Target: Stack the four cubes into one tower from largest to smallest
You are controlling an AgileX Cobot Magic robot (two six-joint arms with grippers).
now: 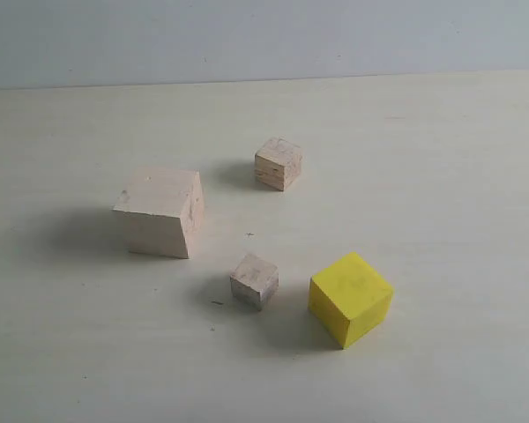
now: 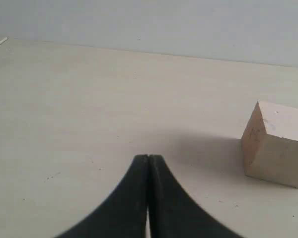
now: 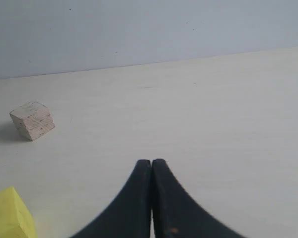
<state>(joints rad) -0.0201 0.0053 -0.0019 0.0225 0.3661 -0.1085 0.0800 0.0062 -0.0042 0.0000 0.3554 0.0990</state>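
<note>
Four cubes lie apart on the pale table; there is no tower. The large pale wooden cube [image 1: 160, 211] sits at the left. The bright yellow cube [image 1: 350, 298] is at the front right. A small pale wooden cube [image 1: 278, 163] lies further back, and the smallest, greyish cube [image 1: 254, 280] sits between the large and yellow ones. Neither arm shows in the exterior view. My left gripper [image 2: 148, 157] is shut and empty, with the large cube [image 2: 278, 145] off to one side. My right gripper [image 3: 151, 161] is shut and empty; the small wooden cube [image 3: 33, 120] and a corner of the yellow cube [image 3: 10, 215] show beyond it.
The pale tabletop [image 1: 441, 176] runs back to a grey-blue wall [image 1: 264, 35]. Bare table surface surrounds the cubes on all sides.
</note>
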